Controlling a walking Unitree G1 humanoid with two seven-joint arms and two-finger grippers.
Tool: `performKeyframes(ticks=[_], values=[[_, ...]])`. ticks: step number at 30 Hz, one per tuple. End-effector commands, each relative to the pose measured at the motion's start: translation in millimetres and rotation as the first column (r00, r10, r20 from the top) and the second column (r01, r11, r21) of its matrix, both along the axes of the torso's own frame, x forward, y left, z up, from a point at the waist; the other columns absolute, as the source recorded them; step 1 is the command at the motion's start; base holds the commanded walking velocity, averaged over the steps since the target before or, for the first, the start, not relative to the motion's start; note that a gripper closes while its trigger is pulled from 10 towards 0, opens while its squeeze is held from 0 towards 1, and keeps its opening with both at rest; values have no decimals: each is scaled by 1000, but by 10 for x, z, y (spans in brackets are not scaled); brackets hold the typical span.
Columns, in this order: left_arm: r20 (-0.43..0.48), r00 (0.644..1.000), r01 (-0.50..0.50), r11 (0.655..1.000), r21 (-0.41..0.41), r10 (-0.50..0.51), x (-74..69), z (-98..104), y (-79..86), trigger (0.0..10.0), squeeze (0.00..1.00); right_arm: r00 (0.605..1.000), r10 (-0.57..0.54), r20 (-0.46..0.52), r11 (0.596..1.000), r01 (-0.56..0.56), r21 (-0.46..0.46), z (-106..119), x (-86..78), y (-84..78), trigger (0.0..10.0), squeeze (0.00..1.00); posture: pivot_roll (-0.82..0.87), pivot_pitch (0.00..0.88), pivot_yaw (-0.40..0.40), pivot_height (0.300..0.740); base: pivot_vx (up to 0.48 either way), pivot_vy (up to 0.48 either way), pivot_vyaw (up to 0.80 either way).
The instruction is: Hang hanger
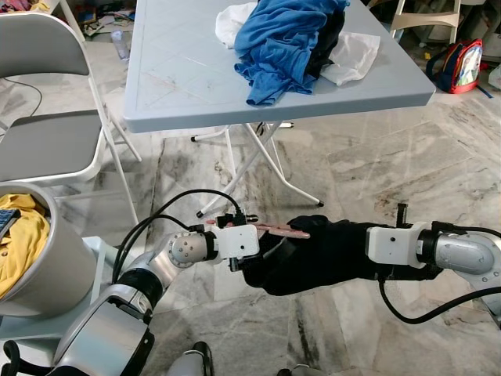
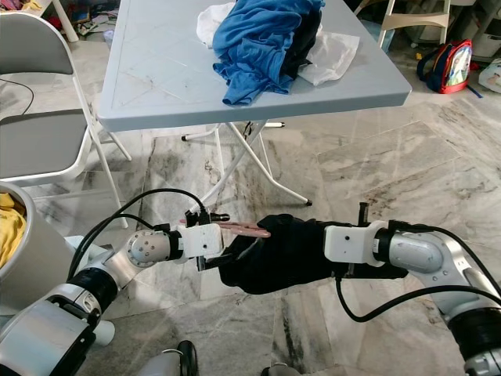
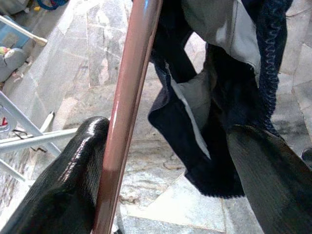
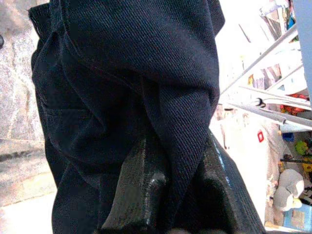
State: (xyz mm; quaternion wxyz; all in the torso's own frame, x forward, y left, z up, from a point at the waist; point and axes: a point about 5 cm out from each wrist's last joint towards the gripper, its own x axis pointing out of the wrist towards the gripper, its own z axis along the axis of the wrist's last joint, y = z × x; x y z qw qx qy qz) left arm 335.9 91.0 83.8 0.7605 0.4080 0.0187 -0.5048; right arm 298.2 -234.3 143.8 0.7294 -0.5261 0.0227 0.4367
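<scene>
In the head views, the left gripper (image 1: 266, 235) and right gripper (image 2: 309, 243) meet above the marble floor (image 1: 368, 172), before the grey folding table's (image 1: 180, 86) near edge, both at a dark navy garment (image 1: 329, 254).

The left wrist view shows one finger (image 3: 63, 180) against the reddish-brown hanger bar (image 3: 127, 97), the other apart; whether it grips is unclear.

In the right wrist view, fingers (image 4: 141, 195) pinch the garment.
</scene>
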Motion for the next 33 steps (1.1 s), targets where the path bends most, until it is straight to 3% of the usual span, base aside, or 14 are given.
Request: performKeyframes(ticks=[1, 11, 23, 33], values=[[-1, 1000, -2, 1000, 7, 2, 16, 13, 4, 0, 0, 1000, 10, 11, 1000, -10, 4, 47, -9, -23, 10000, 0, -98, 211, -18, 740, 0, 0, 0], [63, 997, -53, 998, 17, 52, 62, 35, 8, 0, 0, 999, 20, -30, 1000, -20, 12, 39, -49, -40, 10000, 0, -104, 209, -19, 740, 0, 0, 0], [111, 993, -39, 999, 12, 37, 90, 100, -54, 0, 0, 998, 29, -62, 1000, -28, 11, -3, -79, -39, 10000, 0, -107, 208, -20, 740, 0, 0, 0], [84, 996, -18, 1000, 12, 17, 62, 68, -119, 0, 0, 998, 32, -57, 999, -31, 17, -3, -78, -17, 10000, 0, -110, 206, -18, 740, 0, 0, 0]])
